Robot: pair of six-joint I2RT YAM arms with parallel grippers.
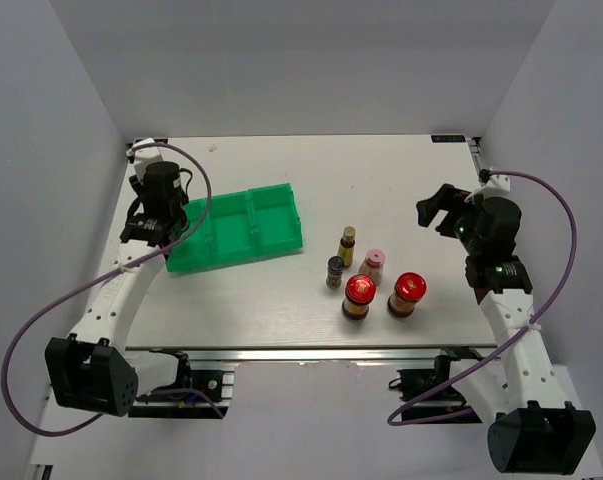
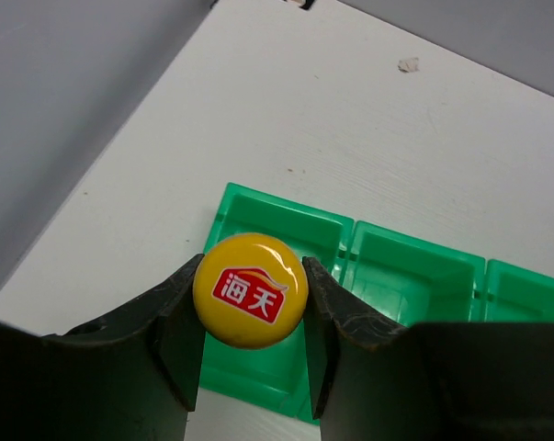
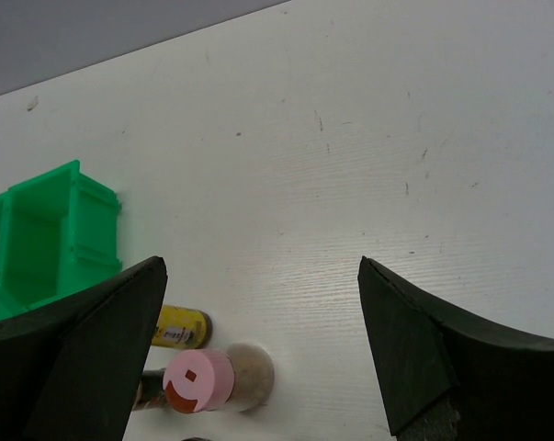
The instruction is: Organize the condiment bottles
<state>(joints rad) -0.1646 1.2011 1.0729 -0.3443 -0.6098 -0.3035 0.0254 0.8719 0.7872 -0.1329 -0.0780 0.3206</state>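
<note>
Left fingers (image 2: 180, 349) pinch the yellow-capped bottle (image 2: 250, 290), red label on top; right fingers (image 3: 93, 367) gape empty.

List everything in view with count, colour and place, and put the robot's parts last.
wide jars: 2, dark with red lids, side by side at the near edge of the bottle group, right of table centre
pink-capped bottle: 1, pale with a pink cap, just behind the jars
grey-capped bottle: 1, dark, left of the pink-capped one
standing yellow-capped bottle: 1, brown, farthest back in the group
held yellow-capped bottle: 1, yellow cap with a red logo, over the tray's end compartment
green tray: 1, left half of the table
table: 1, white
left gripper: 1, black, shut on the held bottle
right gripper: 1, black, open, right of the group
</note>
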